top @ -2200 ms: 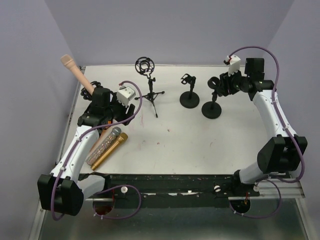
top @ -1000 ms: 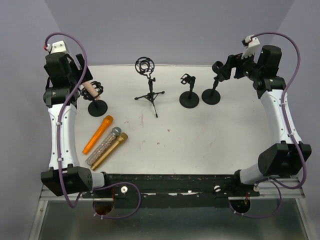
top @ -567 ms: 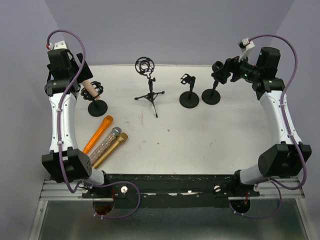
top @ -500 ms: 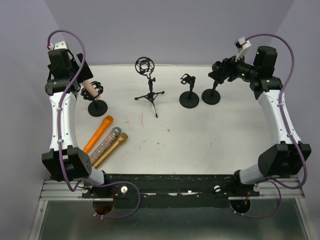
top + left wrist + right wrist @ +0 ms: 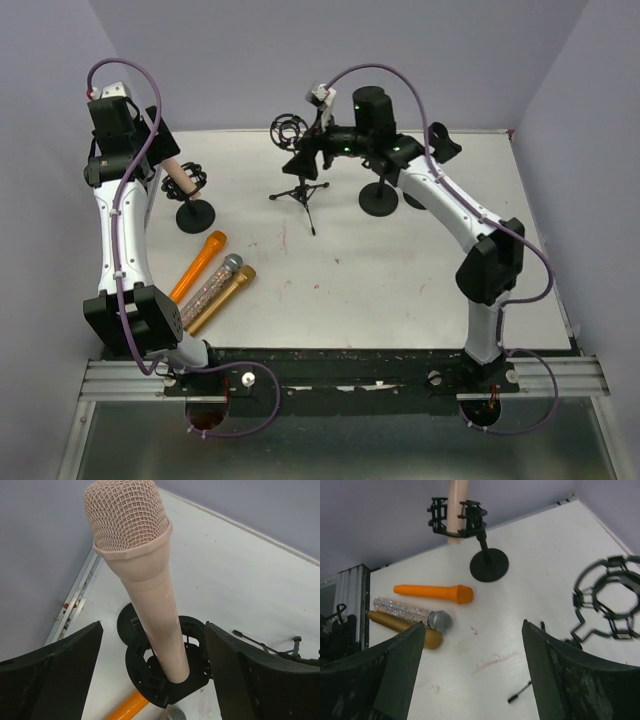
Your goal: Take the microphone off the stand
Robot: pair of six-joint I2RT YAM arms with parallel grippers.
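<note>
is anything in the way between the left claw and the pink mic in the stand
Nothing visible does. The left claw is open, its fingers on either side of the pink microphone with bare gaps between. The microphone sits in the stand, and its upper end is free above the ring.

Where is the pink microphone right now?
The pink microphone sits in the far-left stand in the top view, under the left tool, behind the orange microphone.
</note>
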